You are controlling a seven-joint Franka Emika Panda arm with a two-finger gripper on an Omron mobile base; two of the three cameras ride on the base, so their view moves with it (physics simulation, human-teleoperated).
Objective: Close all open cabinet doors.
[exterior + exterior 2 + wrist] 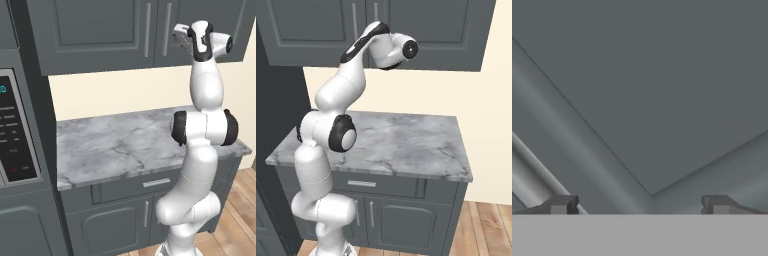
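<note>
My claw sat right up against a cabinet door, fingertips spread wide apart with nothing between them; the door's recessed panel corner pointed down at bottom center of the hand view, and a silver bar handle ran diagonally through the lower left, just beside my left-hand tip. In the left base view the hand was at the upper right, pressed near the right door just right of its handle; the left door with its own handle lay flush beside it, the seam between them narrow. Both doors looked shut from there, same in the right base view, where the wall cabinet's bottom edge ran across the top of frame. Open room: the marble countertop mid-frame was bare, free wall between it and the cabinets. The drawer front and base doors below were closed. The oven panel stood at left edge.
</note>
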